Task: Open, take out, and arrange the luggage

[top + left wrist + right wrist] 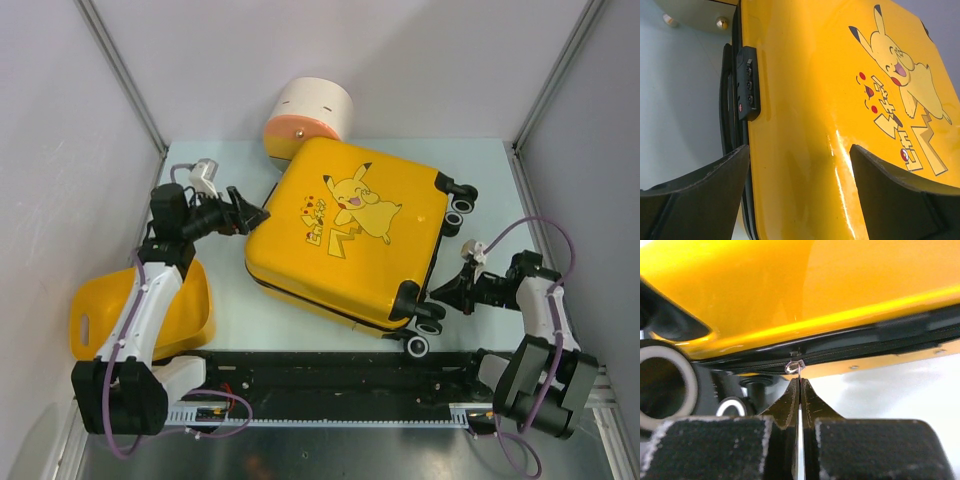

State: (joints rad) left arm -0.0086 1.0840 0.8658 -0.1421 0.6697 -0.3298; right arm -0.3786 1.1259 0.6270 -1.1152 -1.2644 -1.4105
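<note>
Luggage point(350, 235) lies on the table point(230, 305), container point(310, 118) behind, tub point(195, 300) left.

Left arm reaches forward, left end effector point(255, 213) with fingers spread wide; right arm bends inward, right end effector point(800, 384) with fingers pressed together.

The only writing I can find is on the lid of the luggage point(350, 235). It is a short run of Japanese-style characters point(897, 135), yellow with black outlines and a few red dots beside them, printed next to the cartoon figure point(905, 65), and I cannot say for certain what they spell. The combination lock point(747, 82) on the suitcase's edge has dials and a small red mark, but its digits are too small and dark for me to read.
</note>
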